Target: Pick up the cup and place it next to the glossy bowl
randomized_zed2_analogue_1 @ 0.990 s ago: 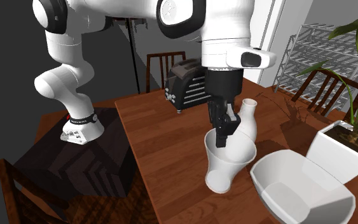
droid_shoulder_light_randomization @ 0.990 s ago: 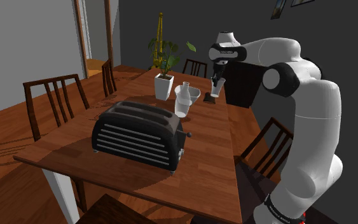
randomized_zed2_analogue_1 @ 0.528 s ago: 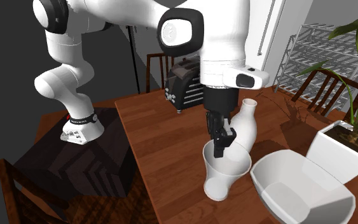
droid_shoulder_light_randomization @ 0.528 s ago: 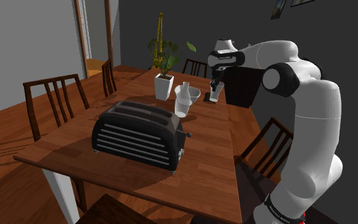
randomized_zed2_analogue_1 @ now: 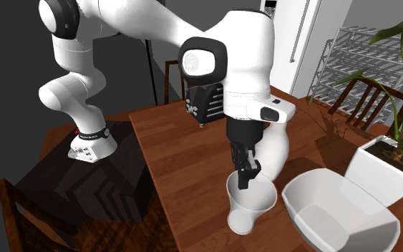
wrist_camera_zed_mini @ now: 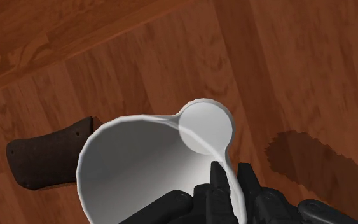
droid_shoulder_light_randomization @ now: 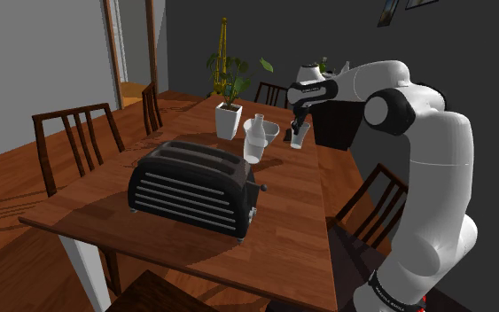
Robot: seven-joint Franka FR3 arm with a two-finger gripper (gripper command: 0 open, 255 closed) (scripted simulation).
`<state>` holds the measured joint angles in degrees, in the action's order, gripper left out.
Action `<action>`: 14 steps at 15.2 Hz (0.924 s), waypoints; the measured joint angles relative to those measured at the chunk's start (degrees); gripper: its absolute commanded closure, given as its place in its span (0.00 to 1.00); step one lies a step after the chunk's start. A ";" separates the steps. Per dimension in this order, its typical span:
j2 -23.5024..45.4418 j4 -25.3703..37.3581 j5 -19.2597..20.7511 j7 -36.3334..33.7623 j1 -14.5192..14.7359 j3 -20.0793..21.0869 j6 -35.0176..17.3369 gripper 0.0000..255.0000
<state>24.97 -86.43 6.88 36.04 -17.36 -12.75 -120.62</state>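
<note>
My black gripper (randomized_zed2_analogue_1: 245,172) is shut on the rim of a white flared cup (randomized_zed2_analogue_1: 250,206), one finger inside and one outside. The cup hangs upright, low over the wooden table (randomized_zed2_analogue_1: 178,165). I cannot tell whether its foot touches the wood. The glossy white bowl (randomized_zed2_analogue_1: 339,215) sits just to the second exterior view's right of the cup, a small gap apart. From the shoulder camera the gripper (droid_shoulder_light_randomization: 299,120) holds the cup (droid_shoulder_light_randomization: 299,136) beside the bowl (droid_shoulder_light_randomization: 272,132). In the wrist view the gripper (wrist_camera_zed_mini: 228,173) clasps the cup's wall (wrist_camera_zed_mini: 139,165).
A tall white jug (droid_shoulder_light_randomization: 254,139) stands close to the bowl, partly behind my arm in the second exterior view. A black toaster (droid_shoulder_light_randomization: 194,186) stands near the table's end closest to the shoulder camera. A potted plant (droid_shoulder_light_randomization: 230,113) stands behind the bowl. Chairs (droid_shoulder_light_randomization: 74,142) ring the table.
The gripper has come down with the cup, from already low over the table to a little lower, drifting a little to the second exterior view's left. Grip unchanged.
</note>
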 measured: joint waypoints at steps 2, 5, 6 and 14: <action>0.65 -0.59 -0.04 -0.17 -0.05 0.03 -1.23 1.00; 1.16 -2.03 0.01 -0.48 -0.04 0.05 -3.14 1.00; 1.35 -2.57 0.03 -0.58 -0.04 0.05 -3.86 1.00; 2.96 -4.78 0.04 -1.15 -0.12 0.12 -7.63 1.00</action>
<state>27.93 -91.21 6.93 34.88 -17.48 -12.63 -128.25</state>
